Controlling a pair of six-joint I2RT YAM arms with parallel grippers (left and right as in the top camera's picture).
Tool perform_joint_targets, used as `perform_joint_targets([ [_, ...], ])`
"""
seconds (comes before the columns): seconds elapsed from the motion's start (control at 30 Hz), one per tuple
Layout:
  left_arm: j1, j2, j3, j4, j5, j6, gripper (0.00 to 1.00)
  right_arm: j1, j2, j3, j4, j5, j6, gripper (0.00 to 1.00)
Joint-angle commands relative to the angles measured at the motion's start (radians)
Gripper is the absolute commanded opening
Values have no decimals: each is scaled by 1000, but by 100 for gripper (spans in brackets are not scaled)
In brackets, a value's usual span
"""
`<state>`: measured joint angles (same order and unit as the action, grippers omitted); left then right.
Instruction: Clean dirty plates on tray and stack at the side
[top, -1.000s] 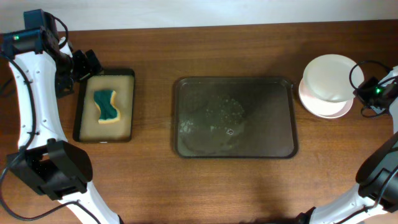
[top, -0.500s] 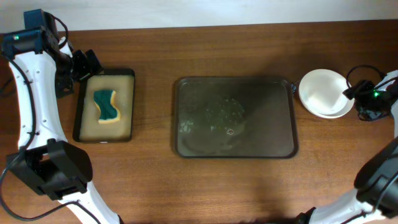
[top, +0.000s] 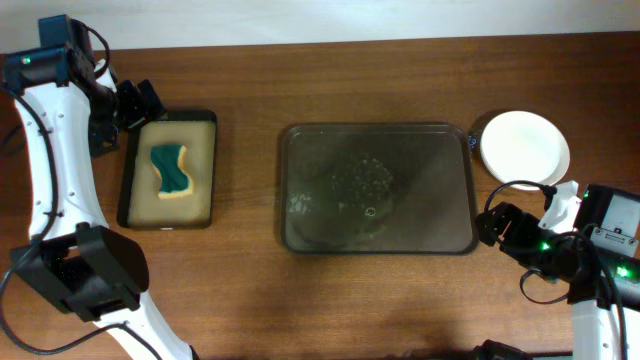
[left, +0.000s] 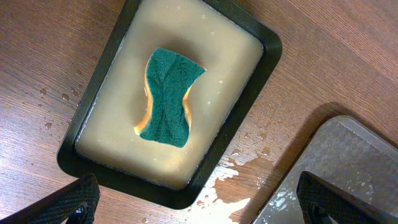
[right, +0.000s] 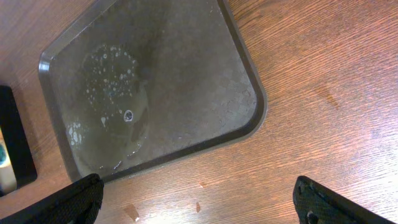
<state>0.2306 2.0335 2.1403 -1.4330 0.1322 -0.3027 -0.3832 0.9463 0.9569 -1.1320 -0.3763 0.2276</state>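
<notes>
The white plates (top: 524, 148) lie stacked on the table just right of the tray's far right corner; nothing holds them. The dark brown tray (top: 300, 215) holds only soapy water, and it also shows in the right wrist view (right: 180, 62) and at the left wrist view's edge (left: 354, 162). My right gripper (top: 497, 222) (right: 205, 208) hovers open and empty over bare table by the tray's near right corner. My left gripper (top: 135, 103) (left: 199, 202) stands open and empty at the far end of the small black tray.
A small black tray (top: 125, 170) (left: 261, 68) with tan liquid holds a green and yellow sponge (top: 170, 170) (left: 168, 96) at the left. Spilled water (left: 249, 180) wets the wood between this tray and the brown one.
My right gripper opened, left the top plate on the stack, and drew back to the table's near side by the tray's corner. The left arm has not moved.
</notes>
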Motion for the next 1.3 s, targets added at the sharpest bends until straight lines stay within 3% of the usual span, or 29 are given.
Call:
perform_joint_targets([
  [0.0, 3, -5, 11, -1, 9, 5, 99, 9, 21, -5, 1, 7, -10, 98],
  [0.13, 3, -5, 11, -1, 9, 5, 99, 27, 76, -12, -16, -12, -10, 98],
  [0.2, 3, -5, 11, 0, 9, 5, 100, 114, 26, -44, 85, -23, -10, 98],
  [0.27, 3, -5, 11, -1, 9, 5, 99, 285, -93, -114, 268, -16, -35, 98],
  [0.3, 3, -5, 11, 0, 9, 5, 99, 436, -242, -201, 430, -5, -142, 98],
  [0.4, 3, -5, 11, -1, 9, 5, 99, 544, -446, -336, 570, 3, -257, 98],
  [0.57, 3, -5, 11, -1, 9, 5, 99, 545, -769, -594, 718, 114, -257, 98],
  [0.77, 3, -5, 11, -1, 9, 5, 99, 529, -935, -829, 951, 225, -253, 98],
  [0.97, 3, -5, 11, -1, 9, 5, 99, 434, -943, -952, 1098, 255, -186, 98],
  [1.1, 3, -5, 11, -1, 9, 5, 99, 427, -943, -951, 1097, 370, -186, 98],
  [1.27, 3, -5, 11, -1, 9, 5, 99, 388, -943, -951, 1051, 369, -186, 98],
])
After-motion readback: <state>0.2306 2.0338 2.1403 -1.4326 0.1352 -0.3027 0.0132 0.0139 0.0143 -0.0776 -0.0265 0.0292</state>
